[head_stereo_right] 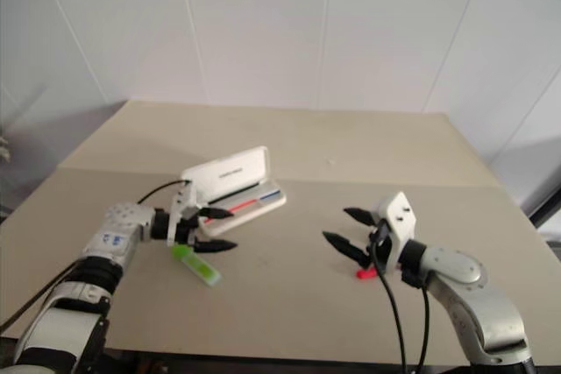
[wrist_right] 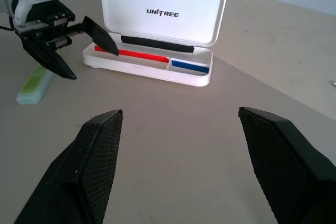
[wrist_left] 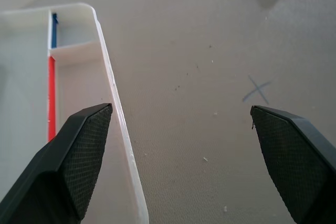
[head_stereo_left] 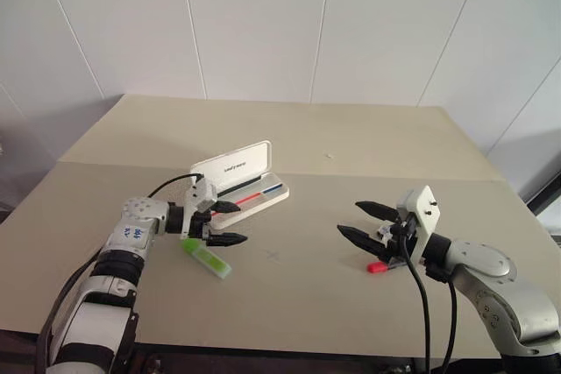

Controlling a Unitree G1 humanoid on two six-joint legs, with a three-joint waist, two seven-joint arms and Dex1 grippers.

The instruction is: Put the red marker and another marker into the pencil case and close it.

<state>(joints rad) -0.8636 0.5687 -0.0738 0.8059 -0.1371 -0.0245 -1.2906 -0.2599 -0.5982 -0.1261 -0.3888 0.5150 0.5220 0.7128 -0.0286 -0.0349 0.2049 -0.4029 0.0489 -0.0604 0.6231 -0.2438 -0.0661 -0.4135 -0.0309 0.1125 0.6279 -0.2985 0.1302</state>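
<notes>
Where its lid stands raised, the pencil case [wrist_right: 157, 66] looks smooth, white, rounded.

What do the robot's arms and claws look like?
The arms are silver-grey and white with round joints. Each ends in a white wrist block and two pointed black fingers with a bumpy grid texture. Black cables loop along both arms. The left gripper arm has a small blue-marked sticker; the right gripper arm doesn't.

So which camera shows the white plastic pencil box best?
The right wrist view: the white plastic pencil case sits whole there, lid up, lettering readable, red and blue stripes inside. Both eye views show it small and partly behind the left gripper. The left wrist view catches just one edge and a compartment.
</notes>
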